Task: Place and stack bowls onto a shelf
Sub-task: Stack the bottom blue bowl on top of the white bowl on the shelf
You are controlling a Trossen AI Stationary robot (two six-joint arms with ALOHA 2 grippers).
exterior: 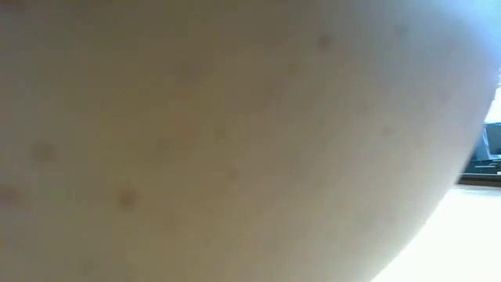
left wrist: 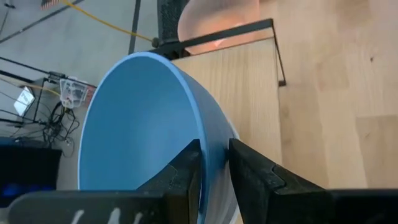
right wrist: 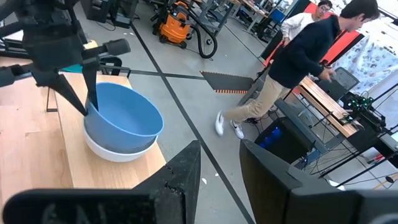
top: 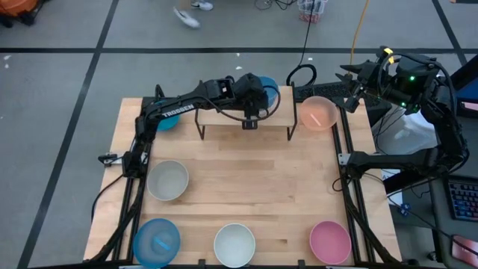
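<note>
High view: left hand (top: pixel 258 96) over the shelf (top: pixel 224 116) at the counter's far edge, blue bowl (top: pixel 267 88) in its grip. Right hand (top: pixel 352 81) hangs beyond the far right corner, off the counter. Peach bowl (top: pixel 319 112) sits just beside the shelf's right end; a second blue bowl (top: pixel 166 119) near its left end. Grey bowl (top: pixel 167 180), light blue bowl (top: pixel 157 242), white bowl (top: pixel 234 244) and pink bowl (top: pixel 330 242) wait toward the near edge.

Low view: blocked by a pale curved surface.

Left wrist view: fingers (left wrist: pixel 186 171) clamp the blue bowl's rim, one inside, one outside.

Right wrist view: blue bowl nests in a white bowl beneath (right wrist: pixel 118 151). Right hand's fingers (right wrist: pixel 180 174) apart, empty.

Judgement: settle the bowl level, release, lift straight up; peach bowl crowds any sideways exit.
</note>
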